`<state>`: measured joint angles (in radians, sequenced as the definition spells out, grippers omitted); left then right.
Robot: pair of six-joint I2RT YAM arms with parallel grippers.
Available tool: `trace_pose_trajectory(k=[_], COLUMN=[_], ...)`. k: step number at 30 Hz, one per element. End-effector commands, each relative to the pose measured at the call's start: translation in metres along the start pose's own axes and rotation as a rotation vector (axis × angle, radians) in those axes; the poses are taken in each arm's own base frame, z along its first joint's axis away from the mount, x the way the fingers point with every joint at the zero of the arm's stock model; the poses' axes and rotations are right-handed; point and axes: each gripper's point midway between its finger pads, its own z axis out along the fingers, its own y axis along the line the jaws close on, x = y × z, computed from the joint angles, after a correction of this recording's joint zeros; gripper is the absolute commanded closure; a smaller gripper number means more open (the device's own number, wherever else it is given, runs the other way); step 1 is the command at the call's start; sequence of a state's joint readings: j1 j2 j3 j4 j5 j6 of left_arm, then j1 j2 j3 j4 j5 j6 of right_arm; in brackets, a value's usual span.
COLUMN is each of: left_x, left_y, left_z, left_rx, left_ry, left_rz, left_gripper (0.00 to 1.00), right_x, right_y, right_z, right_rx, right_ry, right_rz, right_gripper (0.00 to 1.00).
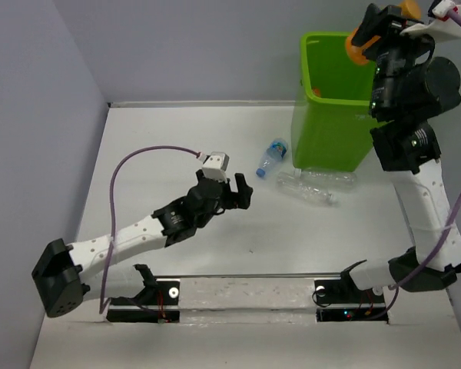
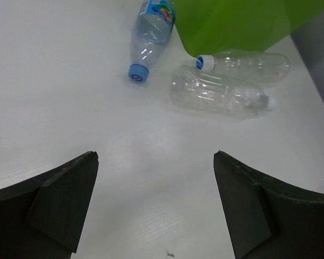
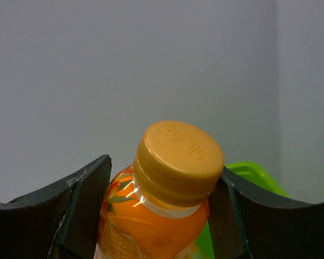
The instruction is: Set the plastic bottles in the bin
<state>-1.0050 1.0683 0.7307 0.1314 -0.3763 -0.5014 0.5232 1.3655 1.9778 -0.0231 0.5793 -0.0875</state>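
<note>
The lime-green bin (image 1: 326, 131) stands at the back right. My right gripper (image 1: 378, 29) is raised above the bin's right rim, shut on an orange bottle (image 3: 151, 226) with an orange cap; a bit of the bin (image 3: 256, 174) shows behind it. Something small and orange (image 1: 316, 92) lies inside the bin. Three bottles lie on the table by the bin's foot: a blue-labelled one (image 1: 273, 156) and two clear ones (image 1: 328, 178) (image 1: 306, 191). My left gripper (image 1: 242, 192) is open and empty, low over the table, short of them. Its wrist view shows the blue-labelled bottle (image 2: 150, 38), both clear bottles (image 2: 251, 60) (image 2: 213, 94) and the bin (image 2: 232, 21).
White walls close the table on the left and at the back. A purple cable (image 1: 138, 161) loops over the left arm. The arm bases and a metal rail (image 1: 246, 296) sit at the near edge.
</note>
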Motion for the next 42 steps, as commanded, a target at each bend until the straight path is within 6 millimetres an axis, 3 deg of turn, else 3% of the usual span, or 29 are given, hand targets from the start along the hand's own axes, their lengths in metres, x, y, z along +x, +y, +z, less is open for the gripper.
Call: trace_pose_trajectory(k=[1,2,3,4,5,6,8,11,12,13,17,18,19,20,21,22,24,25,26,27,29,30,32,35,36,39,42], left_x=[-0.036,-0.036,-0.020,-0.033,-0.034,-0.021,-0.031,-0.024,-0.021,-0.016,-0.003,0.007,0.000,0.001,0.013,0.007,0.023,0.016,0.018,0.029,0.027,0.037,0.034,0.036,0.028,0.021,0.000], left_y=[0.005,0.006,0.011,0.004,0.005,0.010,0.006,0.003,0.002,0.001,0.007,0.011,0.009,0.009,0.014,0.011,0.017,0.013,0.013,0.020,0.020,0.027,0.030,0.042,0.042,0.057,0.065], left_z=[0.056,0.067,0.085,0.095,0.104,0.119,0.137,0.164,0.170,0.181,0.207,0.215,0.221,0.226,0.234,0.239,0.251,0.256,0.260,0.265,0.274,0.279,0.286,0.289,0.287,0.278,0.251], left_rx=[-0.018,-0.028,-0.051,-0.043,-0.043,-0.061,-0.037,-0.018,-0.002,-0.001,-0.023,-0.027,-0.018,-0.013,-0.023,-0.013,-0.024,-0.019,-0.018,-0.034,-0.040,-0.053,-0.068,-0.094,-0.096,-0.112,-0.108], left_ry=[-0.034,-0.022,0.026,0.009,0.017,0.052,0.052,0.092,0.111,0.134,0.169,0.189,0.178,0.183,0.209,0.203,0.243,0.229,0.234,0.258,0.251,0.270,0.260,0.259,0.240,0.211,0.154], left_rz=[0.011,0.026,0.051,0.059,0.062,0.073,0.072,0.098,0.115,0.128,0.151,0.149,0.144,0.144,0.150,0.160,0.175,0.178,0.183,0.188,0.191,0.197,0.197,0.179,0.168,0.151,0.124], left_gripper=[0.01,0.01,0.01,0.01,0.01,0.01,0.01,0.01,0.01,0.01,0.01,0.01,0.01,0.01,0.01,0.01,0.01,0.01,0.01,0.01,0.02,0.05,0.16,0.46,0.58,0.67,0.69], right_x=[0.054,0.077,0.087,0.085,0.105,0.111,0.116,0.108,0.119,0.098,0.101,0.131,0.136,0.127,0.131,0.147,0.161,0.167,0.187,0.187,0.197,0.204,0.209,0.216,0.222,0.224,0.234], right_y=[-0.074,-0.076,-0.081,-0.084,-0.082,-0.080,-0.075,-0.070,-0.071,-0.063,-0.038,-0.024,-0.022,-0.017,-0.011,-0.009,0.002,0.007,0.004,0.011,0.017,0.018,0.025,0.034,0.040,0.047,0.047], right_z=[0.050,0.062,0.068,0.073,0.078,0.076,0.069,0.058,0.050,0.037,-0.013,-0.029,-0.039,-0.055,-0.065,-0.083,-0.103,-0.113,-0.124,-0.135,-0.147,-0.156,-0.167,-0.185,-0.196,-0.210,-0.219], right_rx=[0.256,0.257,0.250,0.256,0.241,0.220,0.177,0.149,0.134,0.091,-0.086,-0.167,-0.192,-0.226,-0.262,-0.301,-0.355,-0.386,-0.383,-0.427,-0.456,-0.466,-0.497,-0.539,-0.565,-0.597,-0.596], right_ry=[0.084,0.117,0.138,0.142,0.189,0.211,0.247,0.255,0.291,0.260,0.300,0.364,0.377,0.367,0.380,0.426,0.467,0.488,0.536,0.542,0.574,0.597,0.624,0.662,0.686,0.708,0.739], right_rz=[-0.341,-0.373,-0.420,-0.437,-0.463,-0.463,-0.437,-0.360,-0.351,-0.267,-0.047,0.010,0.038,0.074,0.100,0.128,0.175,0.188,0.194,0.218,0.225,0.229,0.241,0.264,0.270,0.289,0.305], right_gripper=[0.71,0.60,0.29,0.14,0.01,0.00,0.00,0.01,0.02,0.06,0.15,0.16,0.16,0.16,0.16,0.16,0.16,0.16,0.16,0.17,0.17,0.17,0.17,0.18,0.18,0.18,0.15])
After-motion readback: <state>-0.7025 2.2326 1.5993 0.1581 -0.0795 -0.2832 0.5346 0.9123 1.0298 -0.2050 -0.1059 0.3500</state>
